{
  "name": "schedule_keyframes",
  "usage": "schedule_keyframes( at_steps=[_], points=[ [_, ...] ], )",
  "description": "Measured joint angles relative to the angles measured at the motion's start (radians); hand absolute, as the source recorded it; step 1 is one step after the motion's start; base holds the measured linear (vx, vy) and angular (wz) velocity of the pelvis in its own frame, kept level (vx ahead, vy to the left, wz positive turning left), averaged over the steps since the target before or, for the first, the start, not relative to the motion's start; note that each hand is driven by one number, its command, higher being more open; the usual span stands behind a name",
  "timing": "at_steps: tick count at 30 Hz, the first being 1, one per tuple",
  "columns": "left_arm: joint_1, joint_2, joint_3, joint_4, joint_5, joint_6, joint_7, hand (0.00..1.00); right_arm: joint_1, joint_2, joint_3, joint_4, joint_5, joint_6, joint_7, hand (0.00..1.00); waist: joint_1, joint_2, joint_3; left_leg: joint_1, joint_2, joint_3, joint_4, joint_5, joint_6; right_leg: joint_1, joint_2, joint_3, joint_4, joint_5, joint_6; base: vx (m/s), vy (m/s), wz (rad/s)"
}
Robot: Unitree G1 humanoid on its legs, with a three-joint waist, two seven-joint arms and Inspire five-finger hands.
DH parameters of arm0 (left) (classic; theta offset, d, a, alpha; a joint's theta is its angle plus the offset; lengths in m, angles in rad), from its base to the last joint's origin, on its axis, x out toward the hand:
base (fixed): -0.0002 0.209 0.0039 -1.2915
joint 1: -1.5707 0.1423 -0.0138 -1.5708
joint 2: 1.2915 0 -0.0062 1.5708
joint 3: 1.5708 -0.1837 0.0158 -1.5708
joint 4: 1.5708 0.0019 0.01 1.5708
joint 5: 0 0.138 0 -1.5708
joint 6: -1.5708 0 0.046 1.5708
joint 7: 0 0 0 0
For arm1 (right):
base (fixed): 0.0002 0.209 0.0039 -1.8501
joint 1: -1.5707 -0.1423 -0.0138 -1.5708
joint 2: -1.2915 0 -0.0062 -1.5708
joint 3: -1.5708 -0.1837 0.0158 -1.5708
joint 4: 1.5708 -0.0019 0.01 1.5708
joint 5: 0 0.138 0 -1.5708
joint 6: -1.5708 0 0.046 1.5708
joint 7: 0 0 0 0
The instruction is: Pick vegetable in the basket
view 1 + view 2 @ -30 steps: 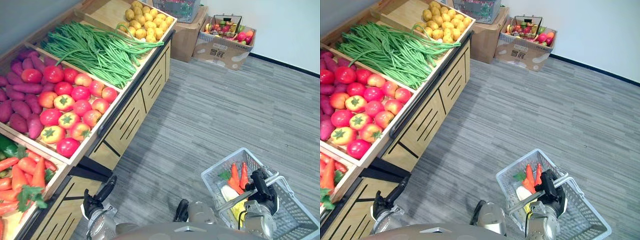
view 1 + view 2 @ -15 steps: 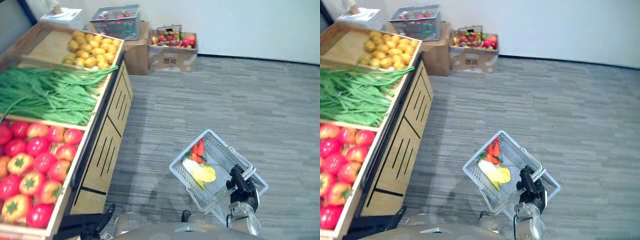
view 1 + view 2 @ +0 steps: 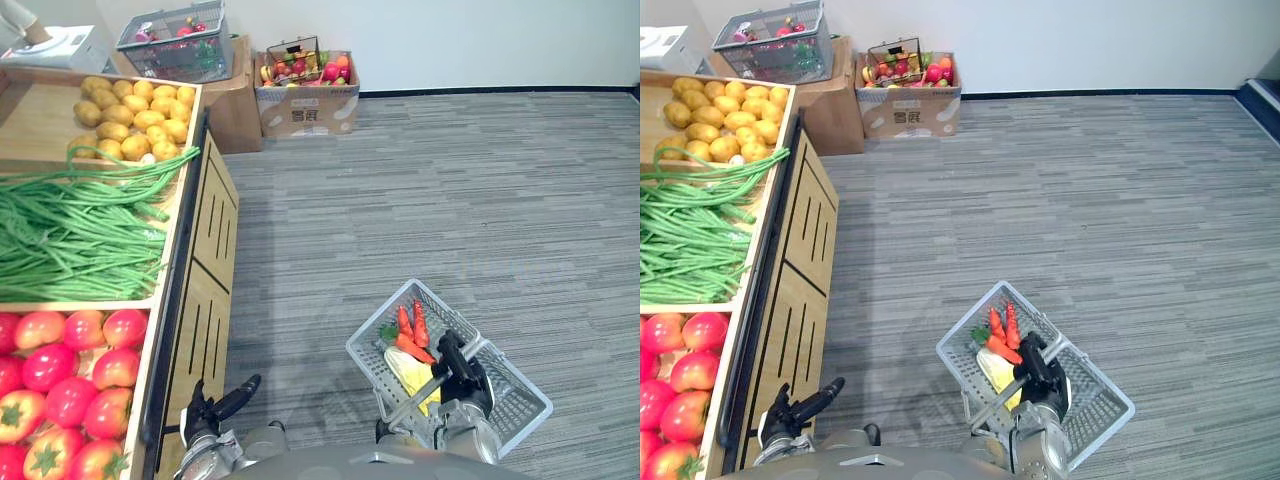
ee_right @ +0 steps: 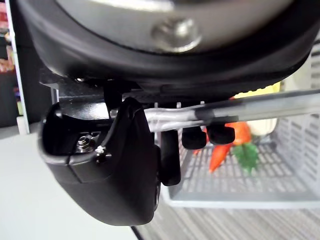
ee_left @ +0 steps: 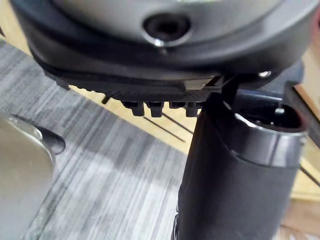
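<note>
A grey wire basket point(image 3: 510, 390) hangs over the carpet at the lower right, holding orange carrots point(image 3: 410, 330) and a pale yellow vegetable point(image 3: 412, 372). My right hand point(image 3: 462, 372) is shut on the basket's handle point(image 4: 260, 106), with fingers point(image 4: 220, 134) curled round the bar in the right wrist view. My left hand point(image 3: 222, 405) hangs low beside the wooden stand, fingers straight and holding nothing. On the stand lie green beans point(image 3: 70, 235), potatoes point(image 3: 130, 105) and red tomatoes point(image 3: 60, 365).
The wooden produce stand point(image 3: 205, 270) runs along the left. At the far wall sit cardboard boxes point(image 3: 305, 100) with a small basket of fruit and a grey basket point(image 3: 175, 45) of goods. Grey carpet spreads open to the right.
The camera has swung right, so the stand slid left and more floor shows. The basket stays in my right hand; the left hand shows again at the lower left.
</note>
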Motion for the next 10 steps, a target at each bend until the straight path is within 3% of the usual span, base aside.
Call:
schedule_keyframes(
  at_steps=[5, 10],
  points=[
    [-0.001, 0.003, -0.017, 0.012, 0.038, 0.0, -0.012, 1.0, -0.001, 0.0, -0.027, 0.089, 0.003, 0.0, -0.017, 0.0, -0.008, 0.006, -0.005, 0.037, 0.009, 0.021, -0.043, 0.011, -0.004, 0.001, 0.008, 0.001, 0.0, 0.009, 0.002, 0.01, -0.032, -0.17],
    [-0.002, -0.003, -0.014, 0.026, 0.035, 0.001, -0.009, 1.0, -0.021, 0.006, -0.02, 0.113, 0.005, 0.0, -0.016, 0.0, -0.01, 0.002, -0.012, 0.041, 0.006, 0.03, -0.051, 0.025, 0.002, 0.004, 0.008, -0.001, -0.02, 0.057, -0.001, -0.07, 0.02, -0.05]
  ],
)
